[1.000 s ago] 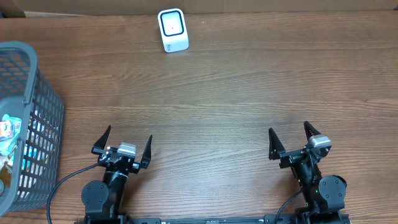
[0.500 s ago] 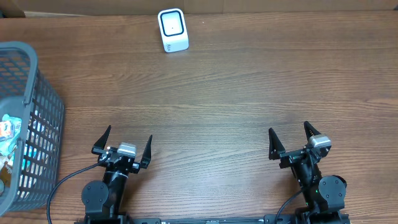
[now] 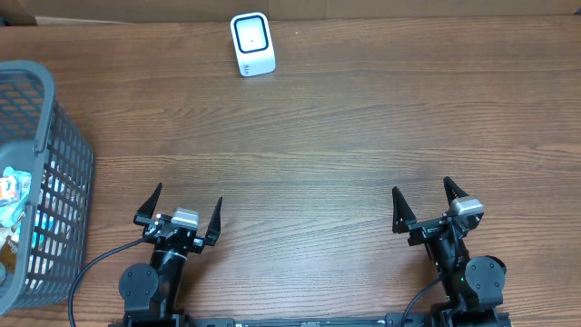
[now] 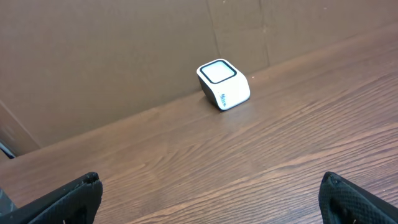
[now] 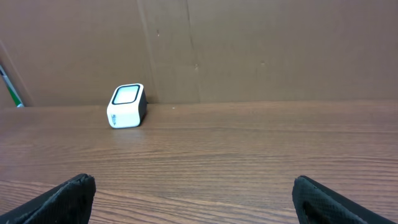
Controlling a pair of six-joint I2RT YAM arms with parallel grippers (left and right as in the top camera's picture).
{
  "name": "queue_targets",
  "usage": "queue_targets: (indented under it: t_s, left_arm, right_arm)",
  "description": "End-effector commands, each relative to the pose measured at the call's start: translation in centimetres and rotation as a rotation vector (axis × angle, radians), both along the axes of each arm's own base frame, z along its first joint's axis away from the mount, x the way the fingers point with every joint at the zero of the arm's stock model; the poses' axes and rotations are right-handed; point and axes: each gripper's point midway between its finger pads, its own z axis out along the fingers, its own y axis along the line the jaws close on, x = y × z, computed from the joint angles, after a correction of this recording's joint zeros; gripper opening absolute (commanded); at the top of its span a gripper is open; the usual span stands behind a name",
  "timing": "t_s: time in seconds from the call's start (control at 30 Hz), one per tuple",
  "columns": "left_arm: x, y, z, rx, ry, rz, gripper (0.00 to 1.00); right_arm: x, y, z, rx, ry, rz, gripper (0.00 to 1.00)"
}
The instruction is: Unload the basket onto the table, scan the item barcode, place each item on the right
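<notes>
scanner [image 3: 252,44] sits at the far edge of the table [image 3: 345,127]. we see packaged items [image 3: 9,195] inside the grey basket [image 3: 68,145] at the left edge. left end effector [image 3: 186,198] and right end effector [image 3: 422,189] both wide open, holding nothing, near the front edge, well apart from scanner and basket.
</notes>
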Motion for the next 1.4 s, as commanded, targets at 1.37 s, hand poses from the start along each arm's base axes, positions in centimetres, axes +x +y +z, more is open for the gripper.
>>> queue_targets:
  t_s: [1.37]
  left_arm:
    - [-0.63, -0.36, 0.65, -0.239, 0.083, -0.001, 1.0]
  right_arm:
    - [0.02, -0.11, -0.19, 0.003, -0.003, -0.005, 1.0]
